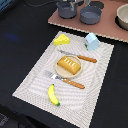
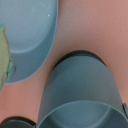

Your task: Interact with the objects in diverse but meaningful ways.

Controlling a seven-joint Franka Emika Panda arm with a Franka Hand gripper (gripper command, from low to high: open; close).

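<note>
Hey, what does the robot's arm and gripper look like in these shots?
Only a blurry, pale grey bit of the gripper shows, at the exterior view's top edge above a grey pot, and a tan, teal-edged finger at the wrist view's left edge. A dark cable shows at the top left; no markings are discernible.

A grey pot (image 2: 80, 95) stands beside a shallow grey pan (image 2: 27, 40).

Nothing to read here: no lettering, label, brand or number shows on the milk carton (image 1: 92, 40), the bread loaf (image 1: 69, 65), the cheese wedge (image 1: 62, 39) or the grey pots (image 1: 66, 8) (both views are rather soft).
</note>
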